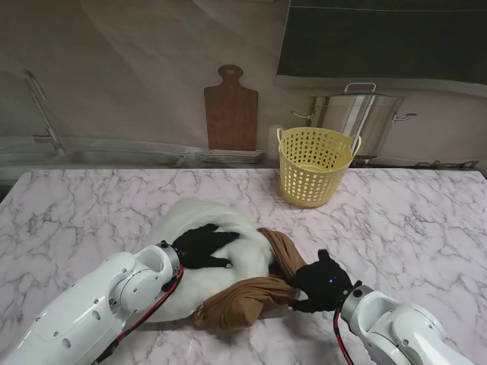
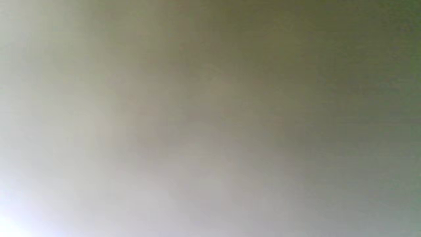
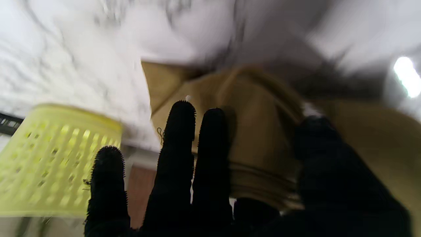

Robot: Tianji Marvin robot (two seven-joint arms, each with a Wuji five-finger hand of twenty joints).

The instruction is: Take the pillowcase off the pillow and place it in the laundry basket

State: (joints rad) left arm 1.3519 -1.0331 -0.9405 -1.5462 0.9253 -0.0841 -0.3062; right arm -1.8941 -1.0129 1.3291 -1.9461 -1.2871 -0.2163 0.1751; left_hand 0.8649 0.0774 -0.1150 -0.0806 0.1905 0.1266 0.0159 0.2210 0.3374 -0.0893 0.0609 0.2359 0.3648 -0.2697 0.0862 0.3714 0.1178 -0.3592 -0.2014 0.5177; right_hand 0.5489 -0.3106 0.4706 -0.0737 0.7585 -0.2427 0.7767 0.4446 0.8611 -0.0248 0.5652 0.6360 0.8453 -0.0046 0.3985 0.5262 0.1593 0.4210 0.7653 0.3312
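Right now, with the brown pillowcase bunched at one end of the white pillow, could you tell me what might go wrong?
The brown fabric pillowcase still wraps the nearer end of the white pillow, so the right hand gripping it may drag the pillow along if the left hand, only pressing on top, slips. The yellow perforated laundry basket looks light; trailing fabric could tip it. The left wrist view is a featureless blur, giving no check there.

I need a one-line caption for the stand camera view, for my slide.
Left hand presses the white pillow while right hand pulls the brown pillowcase off, yellow laundry basket waiting behind.
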